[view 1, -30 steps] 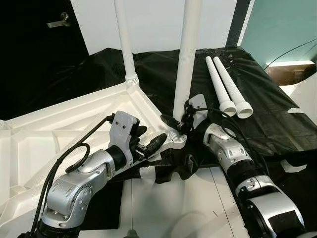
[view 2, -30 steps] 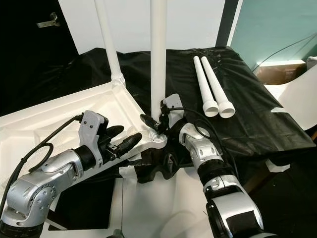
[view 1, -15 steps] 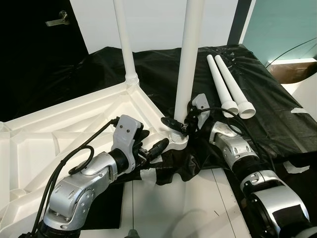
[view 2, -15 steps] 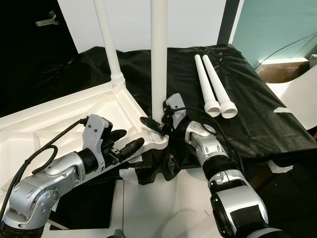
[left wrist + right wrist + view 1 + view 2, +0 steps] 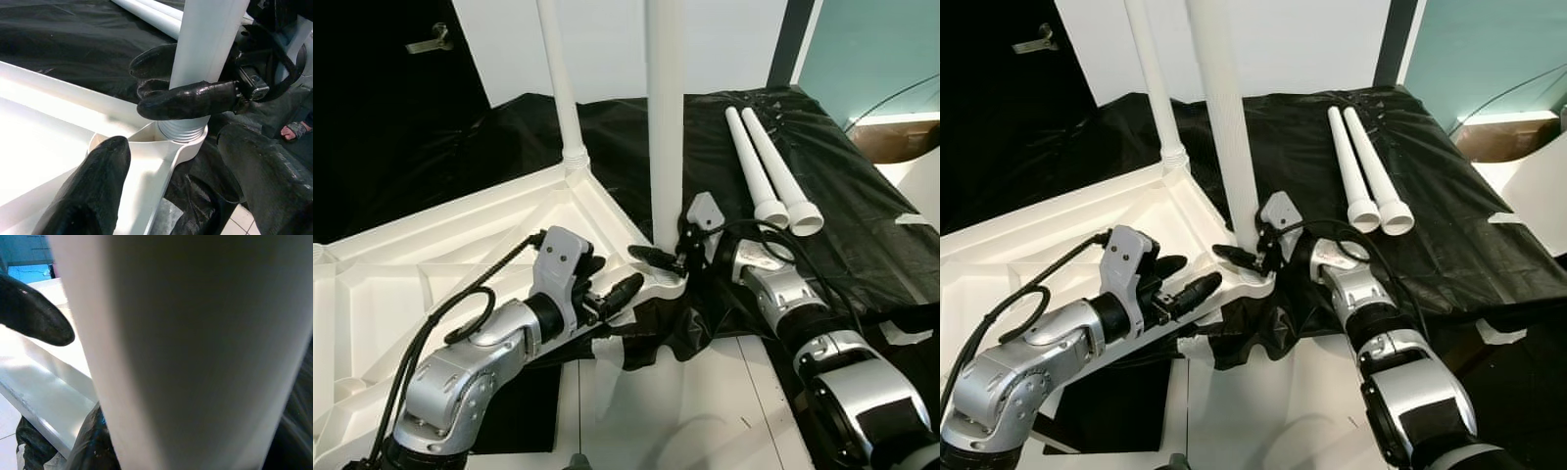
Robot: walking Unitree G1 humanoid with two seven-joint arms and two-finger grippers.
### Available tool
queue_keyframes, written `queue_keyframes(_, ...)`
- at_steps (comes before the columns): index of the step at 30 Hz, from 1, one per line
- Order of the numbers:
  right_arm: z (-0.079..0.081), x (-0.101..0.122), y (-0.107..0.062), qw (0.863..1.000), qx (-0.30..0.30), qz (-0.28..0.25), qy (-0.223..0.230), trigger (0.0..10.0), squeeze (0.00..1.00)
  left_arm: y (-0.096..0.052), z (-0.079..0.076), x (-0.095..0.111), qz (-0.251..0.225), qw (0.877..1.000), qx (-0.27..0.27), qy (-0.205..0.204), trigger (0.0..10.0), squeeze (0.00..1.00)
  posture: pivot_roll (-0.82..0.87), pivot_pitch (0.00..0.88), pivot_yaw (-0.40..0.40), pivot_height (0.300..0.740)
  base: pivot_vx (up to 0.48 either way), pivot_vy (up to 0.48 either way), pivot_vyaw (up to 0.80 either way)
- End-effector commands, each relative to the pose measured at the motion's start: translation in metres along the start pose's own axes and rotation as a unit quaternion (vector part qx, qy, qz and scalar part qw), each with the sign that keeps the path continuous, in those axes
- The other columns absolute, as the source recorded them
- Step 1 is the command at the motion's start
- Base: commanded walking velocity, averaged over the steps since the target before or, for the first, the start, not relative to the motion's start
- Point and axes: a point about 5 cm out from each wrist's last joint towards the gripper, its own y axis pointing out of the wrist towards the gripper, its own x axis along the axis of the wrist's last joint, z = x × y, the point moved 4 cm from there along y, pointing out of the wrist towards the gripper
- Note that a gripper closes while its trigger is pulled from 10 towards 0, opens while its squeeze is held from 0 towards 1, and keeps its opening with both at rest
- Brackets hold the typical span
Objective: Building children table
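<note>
Lower left of frame: your left tool [image 5: 625,291] sits fingers spread at the near corner of the upturned white tabletop [image 5: 431,255], holding nothing, one finger [image 5: 93,193] over the tabletop's inside. Upper left of centre: one leg [image 5: 558,83] stands in the far corner socket, long axis vertical. Centre: your right tool [image 5: 664,258] is clamped round the near leg [image 5: 664,117] just above its threaded collar [image 5: 182,131]; that leg points up, slightly tilted. Upper right: two spare legs [image 5: 766,168] lie side by side on the black-covered worktop [image 5: 862,215], flared ends toward you.

a plain indoor room: white wall [image 5: 607,39], black door with handle [image 5: 429,39].
</note>
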Motion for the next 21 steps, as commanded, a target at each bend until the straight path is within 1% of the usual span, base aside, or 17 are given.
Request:
queue_keyframes(1,0.014,-0.035,-0.010,0.998,0.016,0.059,0.028,10.0,0.00,-0.003,-0.003,0.008,-0.011,1.000,-0.018,0.012,10.0,0.00,0.10,0.027,0.061,0.740,0.000,0.000,0.00)
queue_keyframes(8,0.019,-0.035,-0.010,0.998,0.030,0.052,0.025,10.0,0.00,-0.004,-0.002,0.008,-0.011,1.000,-0.018,0.013,10.0,0.00,0.10,0.026,0.066,0.740,0.000,0.000,0.00)
queue_keyframes(10,0.025,-0.035,-0.011,0.998,0.043,0.045,0.005,10.0,0.00,-0.004,-0.002,0.009,-0.011,1.000,-0.017,0.014,10.0,0.00,0.10,0.027,0.069,0.740,0.000,0.000,0.00)
queue_keyframes(17,0.033,-0.041,-0.012,0.997,0.056,0.047,-0.019,10.0,0.00,-0.006,-0.001,0.009,-0.009,1.000,-0.017,0.015,10.0,0.00,0.11,0.033,0.075,0.740,0.000,0.000,0.00)
queue_keyframes(21,0.033,-0.042,-0.012,0.997,0.054,0.050,-0.012,10.0,0.00,-0.006,-0.001,0.010,-0.009,1.000,-0.016,0.016,10.0,0.00,0.11,0.035,0.075,0.740,0.000,0.000,0.00)
